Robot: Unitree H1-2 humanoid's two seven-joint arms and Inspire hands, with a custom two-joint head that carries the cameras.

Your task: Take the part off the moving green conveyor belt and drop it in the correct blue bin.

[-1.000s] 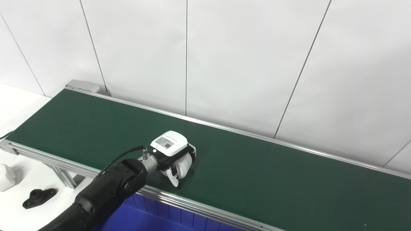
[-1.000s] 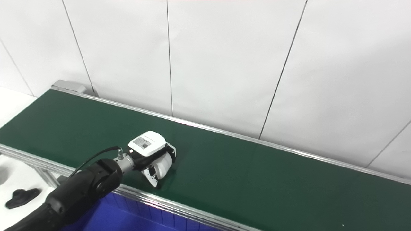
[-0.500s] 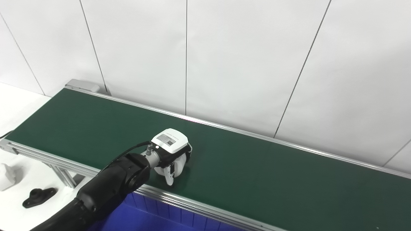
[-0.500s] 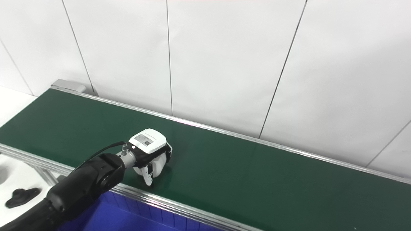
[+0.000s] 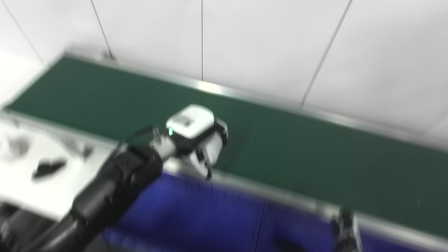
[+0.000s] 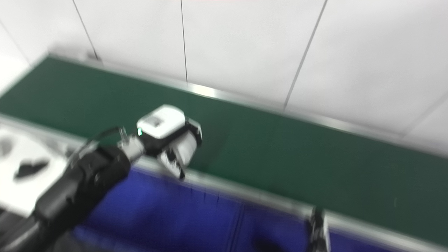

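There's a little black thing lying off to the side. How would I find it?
Start at the long green conveyor belt and follow it to its left end, then drop down to the white table in front of it. The small, flat black part lies there, the only dark thing on the white top; blur hides its exact shape.

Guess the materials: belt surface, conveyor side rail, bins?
Frames are motion-blurred, so tentative. Conveyor belt: dark green, matte, no glare, likely rubber or PVC. Side rail: pale grey with bright sheen, looks like bare aluminium. Blue bins: saturated uniform blue with a divider wall, probably moulded plastic.
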